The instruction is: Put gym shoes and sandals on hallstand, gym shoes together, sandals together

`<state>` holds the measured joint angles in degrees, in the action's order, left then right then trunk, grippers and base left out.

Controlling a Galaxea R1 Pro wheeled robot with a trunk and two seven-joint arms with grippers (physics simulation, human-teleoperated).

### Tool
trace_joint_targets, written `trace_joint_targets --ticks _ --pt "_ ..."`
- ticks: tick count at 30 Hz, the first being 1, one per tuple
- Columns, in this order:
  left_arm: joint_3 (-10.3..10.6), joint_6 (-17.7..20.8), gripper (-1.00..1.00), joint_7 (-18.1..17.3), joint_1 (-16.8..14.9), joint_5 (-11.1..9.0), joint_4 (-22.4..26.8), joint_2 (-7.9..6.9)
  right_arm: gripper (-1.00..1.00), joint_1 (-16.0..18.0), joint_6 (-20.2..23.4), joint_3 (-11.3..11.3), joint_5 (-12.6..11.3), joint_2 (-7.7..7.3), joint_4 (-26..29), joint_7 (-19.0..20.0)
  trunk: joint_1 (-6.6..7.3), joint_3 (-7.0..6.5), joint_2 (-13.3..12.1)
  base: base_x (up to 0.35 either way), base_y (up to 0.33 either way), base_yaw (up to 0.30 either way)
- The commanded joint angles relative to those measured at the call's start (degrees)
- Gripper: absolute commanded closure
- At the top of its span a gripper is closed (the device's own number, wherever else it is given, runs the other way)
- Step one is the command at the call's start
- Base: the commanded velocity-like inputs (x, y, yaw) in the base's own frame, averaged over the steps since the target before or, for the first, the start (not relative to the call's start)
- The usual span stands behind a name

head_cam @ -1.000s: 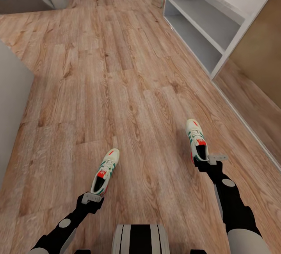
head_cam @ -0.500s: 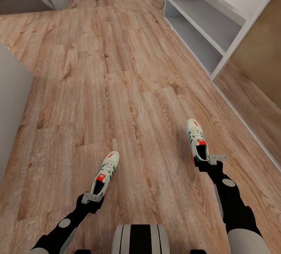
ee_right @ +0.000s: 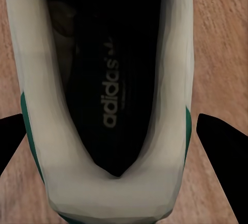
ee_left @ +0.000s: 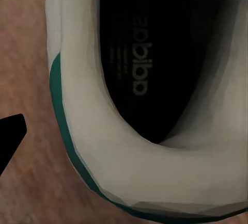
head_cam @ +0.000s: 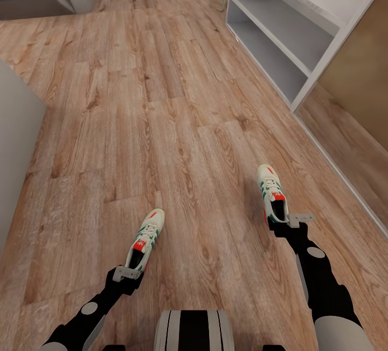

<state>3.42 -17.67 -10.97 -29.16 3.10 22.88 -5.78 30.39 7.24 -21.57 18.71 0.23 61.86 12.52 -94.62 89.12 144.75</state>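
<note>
In the head view both black arms reach forward and down from the near edge, each ending at the heel of a small white lace-up sneaker with green side stripes and red-orange tongue. The left gripper (head_cam: 131,271) is open at the left sneaker's heel, toe pointing away and slightly right; the shoe rests on the light brown wood-grain plank floor (head_cam: 178,124). The right gripper (head_cam: 284,220) is open around the right sneaker's heel, toe pointing far and a little left. The two shoes are well apart, left and right of the robot's trunk.

In the left wrist view the shoe's heel collar (ee_left: 103,146) and dark insole sit close to the camera, with one dark finger (ee_left: 10,133) beside its outer wall. In the right wrist view dark fingers (ee_right: 219,146) flank the shoe's heel (ee_right: 111,188) on both sides.

The wide light-grey shelf unit (head_cam: 302,33) stands at the far right along the wall, its shelves bare.
</note>
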Motion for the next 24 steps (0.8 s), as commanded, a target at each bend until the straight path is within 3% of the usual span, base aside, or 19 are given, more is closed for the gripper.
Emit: trace_joint_targets --ticks 1,2,24 --pt "0.2 -0.28 -1.0 0.16 -0.02 0.32 -0.05 -0.04 1.0 0.02 0.23 -0.14 0.45 0.03 0.11 0.4 0.01 0.03 0.01 0.0 0.0 0.0" --pt "0.2 -0.29 1.0 0.16 -0.02 0.32 -0.07 -0.01 1.0 0.04 0.23 -0.14 0.45 0.03 0.11 0.4 0.01 0.03 0.01 0.0 0.0 0.0" --pt "-0.15 -0.34 1.0 0.24 -0.02 -0.07 0.05 -0.08 1.0 0.02 0.23 -0.14 0.45 0.03 0.11 0.4 0.01 0.03 0.01 0.0 0.0 0.0"
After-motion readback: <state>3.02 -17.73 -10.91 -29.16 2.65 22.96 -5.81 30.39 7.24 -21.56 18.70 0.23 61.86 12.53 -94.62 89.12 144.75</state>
